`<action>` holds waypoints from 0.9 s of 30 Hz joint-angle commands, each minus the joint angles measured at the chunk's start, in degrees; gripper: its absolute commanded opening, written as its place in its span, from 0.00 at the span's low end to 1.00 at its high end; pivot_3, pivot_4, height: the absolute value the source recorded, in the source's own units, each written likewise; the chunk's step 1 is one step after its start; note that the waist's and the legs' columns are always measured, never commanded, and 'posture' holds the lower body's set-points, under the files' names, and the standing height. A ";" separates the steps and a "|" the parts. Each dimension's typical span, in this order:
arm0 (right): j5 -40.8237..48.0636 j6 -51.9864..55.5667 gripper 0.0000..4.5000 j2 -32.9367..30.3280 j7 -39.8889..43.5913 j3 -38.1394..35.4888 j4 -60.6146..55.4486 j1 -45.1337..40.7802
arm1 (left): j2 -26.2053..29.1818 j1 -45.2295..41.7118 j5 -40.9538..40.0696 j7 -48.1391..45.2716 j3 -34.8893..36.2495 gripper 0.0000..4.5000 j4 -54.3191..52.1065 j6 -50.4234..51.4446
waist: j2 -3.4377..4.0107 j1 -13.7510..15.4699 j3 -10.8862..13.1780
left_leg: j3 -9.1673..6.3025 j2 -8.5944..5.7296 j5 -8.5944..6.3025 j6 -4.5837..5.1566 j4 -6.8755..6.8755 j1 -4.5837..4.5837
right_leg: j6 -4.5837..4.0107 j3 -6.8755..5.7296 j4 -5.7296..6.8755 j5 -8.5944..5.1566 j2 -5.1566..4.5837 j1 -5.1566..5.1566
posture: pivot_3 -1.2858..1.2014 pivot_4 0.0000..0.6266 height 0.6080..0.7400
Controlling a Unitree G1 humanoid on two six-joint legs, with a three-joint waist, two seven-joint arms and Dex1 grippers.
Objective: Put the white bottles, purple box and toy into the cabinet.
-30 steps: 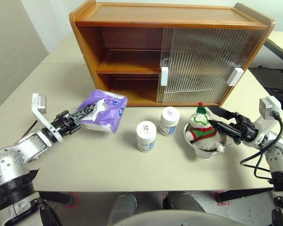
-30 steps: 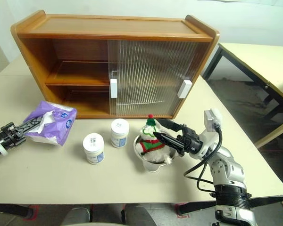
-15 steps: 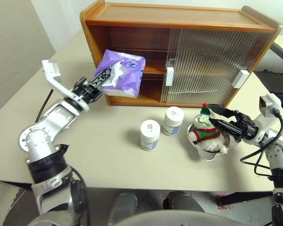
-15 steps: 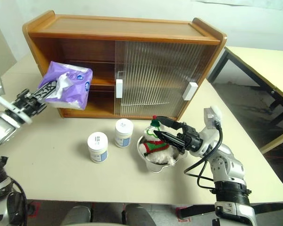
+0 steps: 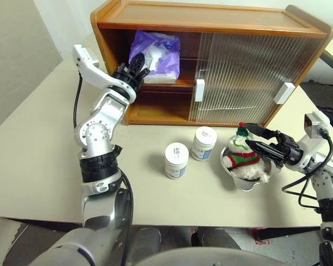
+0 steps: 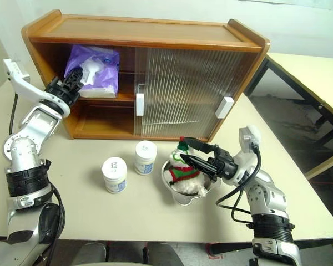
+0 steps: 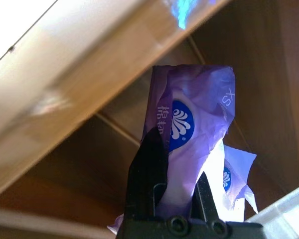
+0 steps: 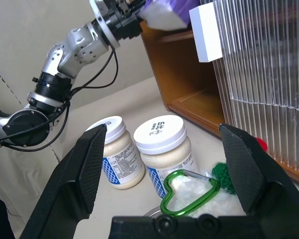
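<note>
A beige bench [image 5: 39,166] carries a wooden cabinet [image 5: 211,22]. The left pincer [image 5: 134,71] pinches the purple box [image 5: 155,55] on its upper shelf. Two bottles [image 5: 176,160] and the toy [image 5: 241,152] stand outside, beside the spread right pincer [image 5: 255,138].

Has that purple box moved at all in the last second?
Yes. The left hand carried the purple box up from the table into the cabinet's upper shelf.

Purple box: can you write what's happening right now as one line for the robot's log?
left end effector: shut on purple box | box: at upper shelf of cabinet | right end effector: open, around toy | white bottles: on table
</note>
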 commanded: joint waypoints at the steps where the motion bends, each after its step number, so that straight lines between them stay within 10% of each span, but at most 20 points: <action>1: -0.44 -0.26 1.00 0.00 -0.29 0.09 -0.79 0.50 | -1.02 -1.60 1.81 1.82 0.12 0.00 1.74 -1.82 | 0.00 -0.06 0.00 | 0.00 0.00 0.00 0.01 0.00 0.00 | 0.01 0.00 0.00 -0.01 0.00 0.00 | 0.48 0.03 1.00; 15: -0.52 -0.26 1.00 0.30 -0.35 0.39 -0.98 0.84 | -3.62 -4.34 5.31 1.45 -0.47 0.98 5.33 -5.34 | 0.00 -0.20 0.00 | 0.01 -0.02 -0.07 0.13 0.25 -0.01 | 0.04 -0.01 0.01 0.02 -0.01 0.11 | 0.48 0.04 1.00; 23: -0.57 -0.12 1.00 0.43 -0.24 0.83 -0.68 0.57 | 4.56 3.74 8.29 -6.26 -8.42 1.00 -5.29 1.27 | 0.01 -0.30 -0.01 | 0.02 -0.03 -0.07 0.12 0.29 0.00 | 0.03 -0.02 0.03 0.02 -0.01 0.14 | 0.49 0.04 1.00; 27: -0.62 0.17 1.00 0.04 0.17 1.23 -0.27 0.36 | 10.82 10.45 12.11 -11.97 -11.75 0.79 -11.31 0.09 | 0.02 -0.16 -0.01 | 0.02 -0.03 -0.08 0.11 0.25 0.04 | -0.03 -0.03 0.06 -0.01 -0.01 0.13 | 0.50 0.05 1.00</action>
